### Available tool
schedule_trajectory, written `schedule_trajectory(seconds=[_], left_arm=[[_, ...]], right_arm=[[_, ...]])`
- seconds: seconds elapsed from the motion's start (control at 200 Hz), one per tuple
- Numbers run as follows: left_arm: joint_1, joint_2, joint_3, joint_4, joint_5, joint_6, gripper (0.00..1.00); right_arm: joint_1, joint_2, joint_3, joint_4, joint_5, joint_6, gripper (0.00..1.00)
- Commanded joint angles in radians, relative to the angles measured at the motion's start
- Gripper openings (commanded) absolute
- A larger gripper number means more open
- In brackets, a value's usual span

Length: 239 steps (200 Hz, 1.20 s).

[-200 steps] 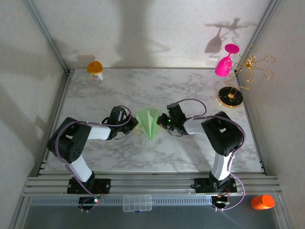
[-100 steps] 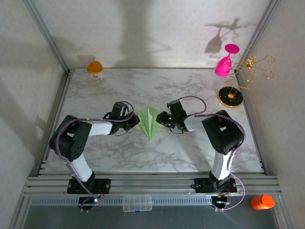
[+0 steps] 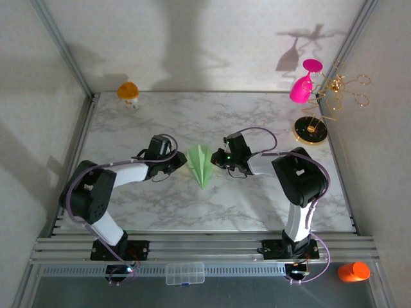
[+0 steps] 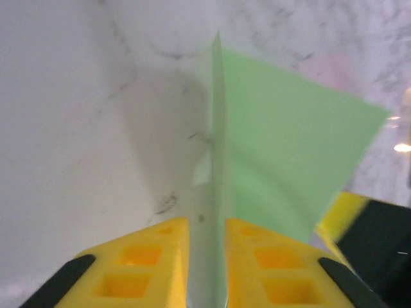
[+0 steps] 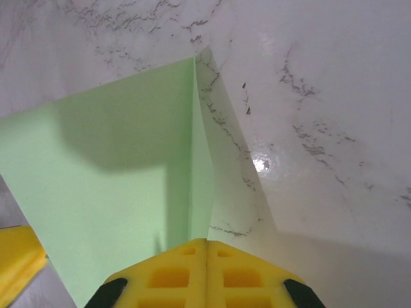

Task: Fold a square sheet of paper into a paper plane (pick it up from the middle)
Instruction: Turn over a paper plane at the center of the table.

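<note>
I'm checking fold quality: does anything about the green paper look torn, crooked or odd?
Nothing stands out. The paper plane sits pointed and roughly symmetrical mid-table, with no tear visible. One flap stands upright between the slightly parted jaws of the left gripper; the right gripper is shut on the opposite fold.

A white marble-patterned table (image 3: pixel 257 199) with grey veining was seen from above, bounded by metal rails at 9 and 3 o'clock and by a pale wall at 12. Close to its centre the paper plane (image 3: pixel 201 164) was found, pale green and folded to a narrow dart, its point turned towards 6 o'clock and its wider end towards 12; a raised centre ridge was shown in the wrist views. In the far corner at 11 o'clock a small orange-topped object (image 3: pixel 128 94) was set. At 2 o'clock, near the right edge, a round gold stand base (image 3: pixel 310 130) was placed, well apart from the plane.
</note>
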<state>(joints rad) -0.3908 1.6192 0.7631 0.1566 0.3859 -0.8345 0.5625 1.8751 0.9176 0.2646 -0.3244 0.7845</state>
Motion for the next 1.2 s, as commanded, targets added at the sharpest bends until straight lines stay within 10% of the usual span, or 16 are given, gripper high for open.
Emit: schedule_trajectory(seconds=[0.0, 0.586, 1.192], left_arm=[[-0.010, -0.090, -0.032, -0.031, -0.058, -0.026, 0.25], [-0.152, 0.001, -0.059, 0.084, 0.021, -0.134, 0.33], [-0.171, 0.048, -0.020, 0.080, 0.050, -0.119, 0.17]], right_arm=[[-0.005, -0.003, 0.015, -0.002, -0.028, 0.001, 0.05], [-0.005, 0.008, 0.021, -0.013, -0.030, 0.009, 0.05], [-0.006, 0.012, 0.023, -0.021, -0.024, 0.010, 0.05]])
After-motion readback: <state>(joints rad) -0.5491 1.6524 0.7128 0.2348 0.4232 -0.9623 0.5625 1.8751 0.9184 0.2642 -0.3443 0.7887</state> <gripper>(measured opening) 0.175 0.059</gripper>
